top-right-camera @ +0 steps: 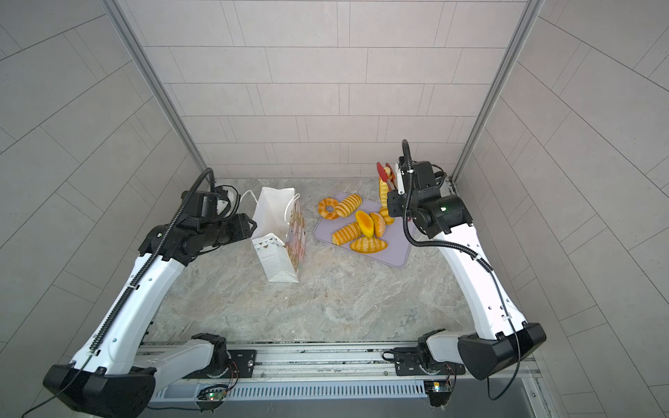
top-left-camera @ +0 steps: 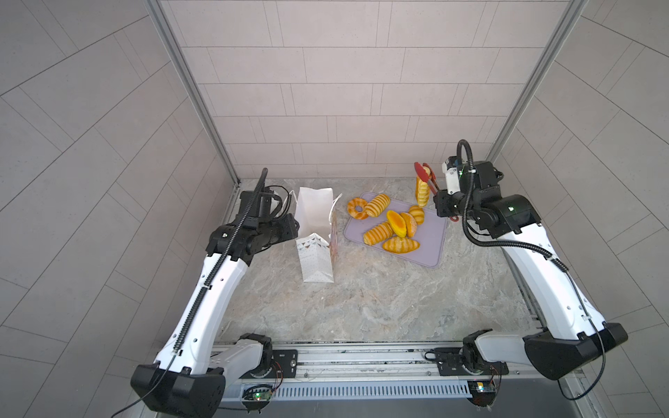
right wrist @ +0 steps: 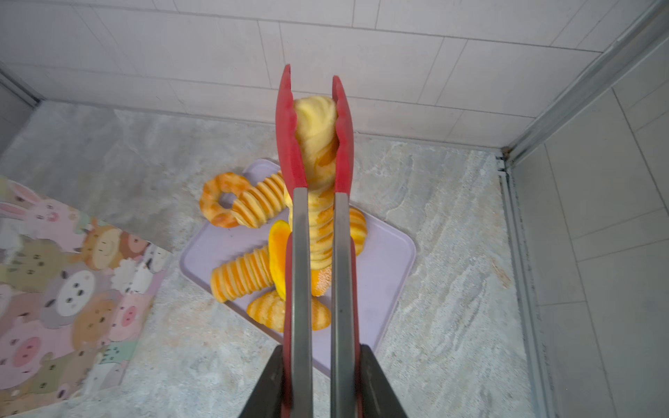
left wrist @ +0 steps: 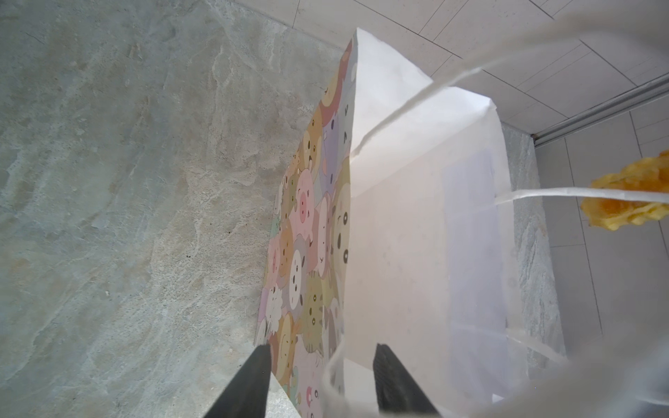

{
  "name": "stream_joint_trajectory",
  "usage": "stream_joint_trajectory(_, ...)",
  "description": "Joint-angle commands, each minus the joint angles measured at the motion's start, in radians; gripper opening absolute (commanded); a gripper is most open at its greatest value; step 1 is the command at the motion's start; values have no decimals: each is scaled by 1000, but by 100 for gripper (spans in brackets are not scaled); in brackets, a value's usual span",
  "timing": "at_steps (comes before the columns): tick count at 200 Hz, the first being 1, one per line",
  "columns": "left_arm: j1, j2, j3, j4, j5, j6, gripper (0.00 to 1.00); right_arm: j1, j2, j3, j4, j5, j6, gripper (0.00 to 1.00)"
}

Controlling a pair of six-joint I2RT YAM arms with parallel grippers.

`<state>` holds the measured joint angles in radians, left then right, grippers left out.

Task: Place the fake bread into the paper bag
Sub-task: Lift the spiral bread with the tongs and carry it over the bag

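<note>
The paper bag [top-left-camera: 315,217] [top-right-camera: 275,217] stands open on the left, white inside, with a cartoon-animal side. In the left wrist view my left gripper [left wrist: 325,362] is open astride the bag's printed wall [left wrist: 311,253], one finger outside, one inside. My right gripper [right wrist: 318,358] is shut on red-tipped tongs [right wrist: 300,253] [top-left-camera: 429,184]. The tongs pinch a striped loaf of fake bread [right wrist: 318,144] [top-left-camera: 421,191], hanging above the tray's far corner. Several more pieces lie on the lilac tray [top-left-camera: 427,246], among them a ring [top-left-camera: 357,209] and an orange oval [top-left-camera: 396,223].
The tray sits right of the bag on the marble tabletop [top-left-camera: 362,296]. Tiled walls and metal corner posts [top-left-camera: 202,108] close in the back and sides. The bag's white string handles [left wrist: 416,101] cross in front of the left wrist camera.
</note>
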<state>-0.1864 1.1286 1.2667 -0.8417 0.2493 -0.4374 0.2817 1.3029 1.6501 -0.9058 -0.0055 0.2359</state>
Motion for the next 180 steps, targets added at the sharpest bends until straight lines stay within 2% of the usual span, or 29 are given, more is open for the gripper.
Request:
stream_joint_trajectory(1, -5, 0, -16, 21, 15, -4, 44, 10, -37, 50, 105, -141, 65, 29)
stream_joint_trajectory(50, -9, -7, -26, 28, 15, -6, 25, 20, -35, 83, 223, -312, 172, 29)
stream_joint_trajectory(83, -10, -14, -40, 33, 15, -12, 19, 49, -20, 112, 301, -378, 228, 29)
stream_joint_trajectory(122, -12, -21, -51, 39, 11, -20, 14, 151, 32, 163, 368, -384, 260, 29)
stream_joint_trajectory(180, -12, -33, -59, 41, 3, -26, 13, 340, 177, 300, 365, -326, 235, 28)
